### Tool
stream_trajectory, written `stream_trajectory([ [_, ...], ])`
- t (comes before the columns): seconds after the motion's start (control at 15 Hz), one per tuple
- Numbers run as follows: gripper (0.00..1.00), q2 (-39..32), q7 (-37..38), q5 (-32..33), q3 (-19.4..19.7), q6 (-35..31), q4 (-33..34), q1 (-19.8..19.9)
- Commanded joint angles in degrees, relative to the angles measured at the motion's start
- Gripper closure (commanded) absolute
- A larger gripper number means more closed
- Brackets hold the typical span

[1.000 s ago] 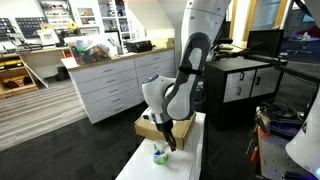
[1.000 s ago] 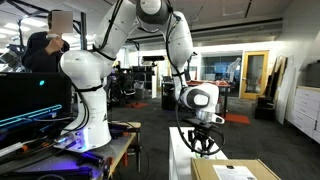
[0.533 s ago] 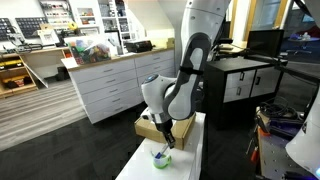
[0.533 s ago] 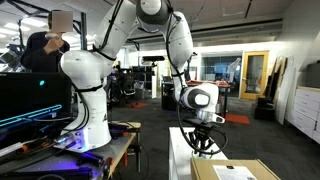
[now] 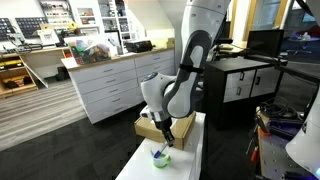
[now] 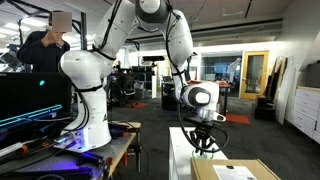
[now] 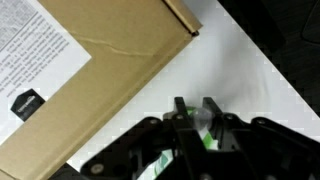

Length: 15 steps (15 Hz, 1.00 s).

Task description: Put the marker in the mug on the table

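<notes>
My gripper [image 5: 167, 143] hangs over the narrow white table [image 5: 190, 160], right above and touching-close to the small white mug [image 5: 160, 156] with a green tint. In the wrist view the jaws [image 7: 194, 104] are shut on the blue marker [image 7: 210, 140], which points down between the fingers. The gripper also shows in an exterior view [image 6: 205, 146], low over the table [image 6: 179, 150]. The mug can be partly made out in the wrist view; the jaws cover the rest.
A flat brown cardboard box [image 5: 148, 124] lies on the table just behind the mug; it also shows in the wrist view [image 7: 90, 70] and in an exterior view [image 6: 236, 171]. White drawer cabinets [image 5: 105, 85] and a black-and-white cabinet [image 5: 245, 80] stand beyond.
The gripper with the marker has risen very slightly. The mug has shifted slightly.
</notes>
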State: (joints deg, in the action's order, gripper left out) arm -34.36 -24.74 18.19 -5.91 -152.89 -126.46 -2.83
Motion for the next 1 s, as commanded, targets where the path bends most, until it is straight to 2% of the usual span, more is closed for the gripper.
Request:
stream_trajectory([
  [0.0, 0.93, 3.9, 2.5, 0.9, 1.3, 4.1, -0.5, -1.6],
  [0.6, 0.93, 7.6, 6.5, 0.5, 0.8, 15.8, 3.7, -4.3],
  [0.93, 0.93, 7.6, 9.2, 0.8, 0.1, 22.6, 7.9, -7.0],
])
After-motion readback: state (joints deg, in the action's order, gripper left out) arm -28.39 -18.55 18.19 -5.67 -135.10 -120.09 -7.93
